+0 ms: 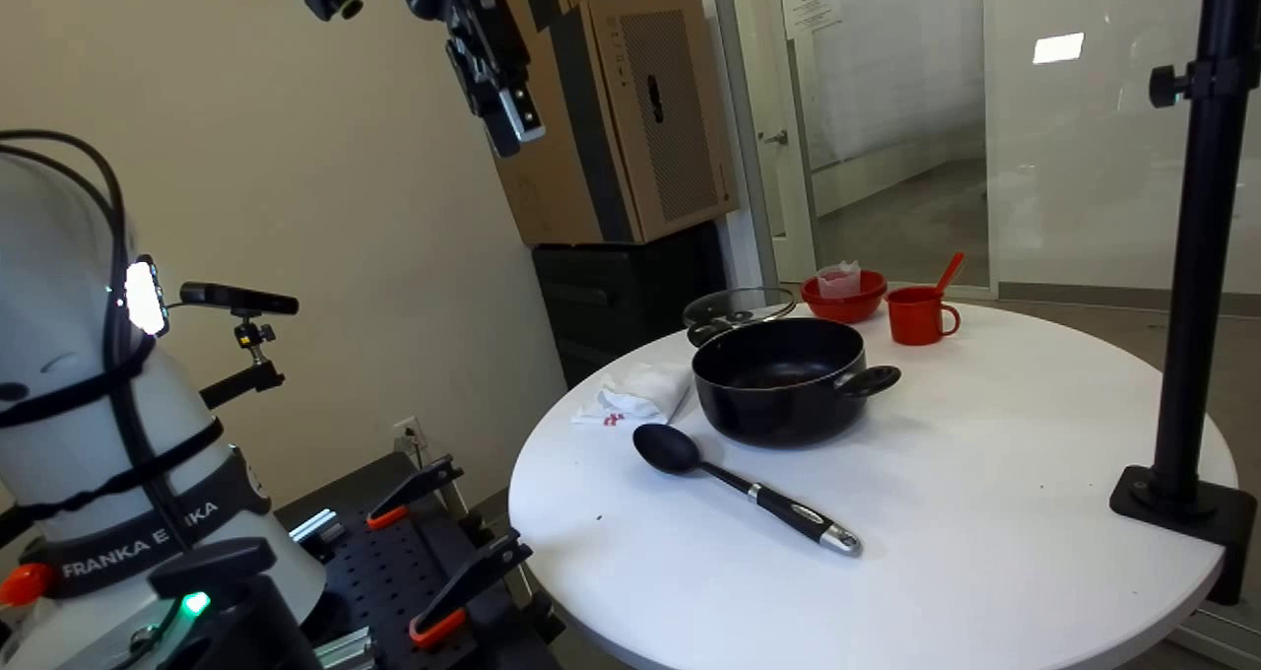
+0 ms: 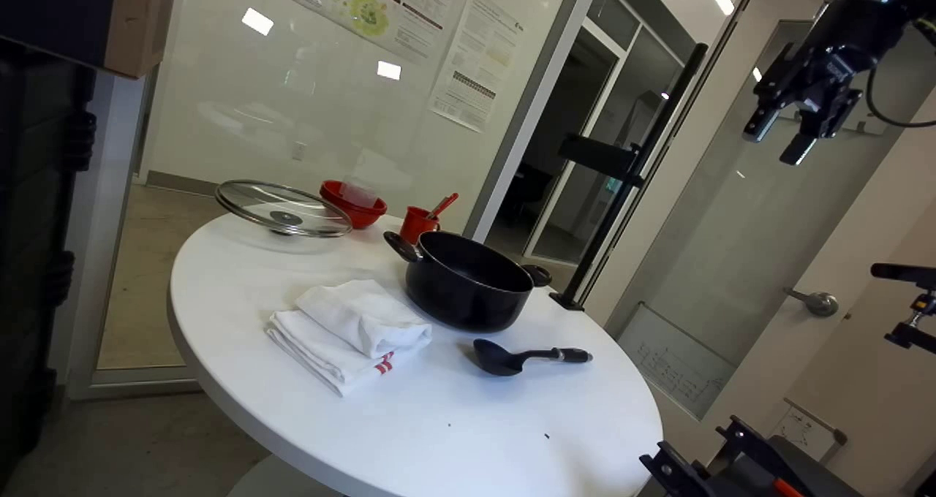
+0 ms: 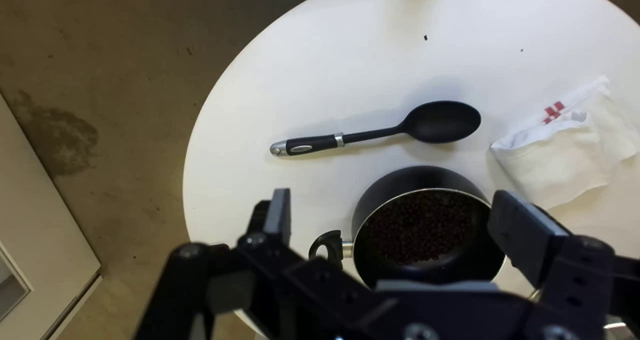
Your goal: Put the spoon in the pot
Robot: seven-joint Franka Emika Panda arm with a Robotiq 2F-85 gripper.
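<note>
The black spoon (image 1: 755,493) lies on the white round table, its silvery handle end pointing away from the towel. It also shows in an exterior view (image 2: 504,362) and in the wrist view (image 3: 370,134). The wide black pot (image 1: 778,412) stands upright beside it, uncovered, also seen in an exterior view (image 2: 461,303). In the wrist view the pot (image 3: 415,180) holds many small dark red pieces. My gripper (image 1: 517,136) is open and empty, high above the table, in an exterior view (image 2: 776,143) too. In the wrist view the fingers (image 3: 391,200) stand wide apart, partly covering the pot.
A folded white towel (image 2: 358,321) lies beside the pot and spoon. A glass lid (image 2: 285,208), red bowls (image 1: 845,298) and a red mug (image 1: 916,317) stand farther back. A black pole (image 1: 1182,256) is clamped at the table edge.
</note>
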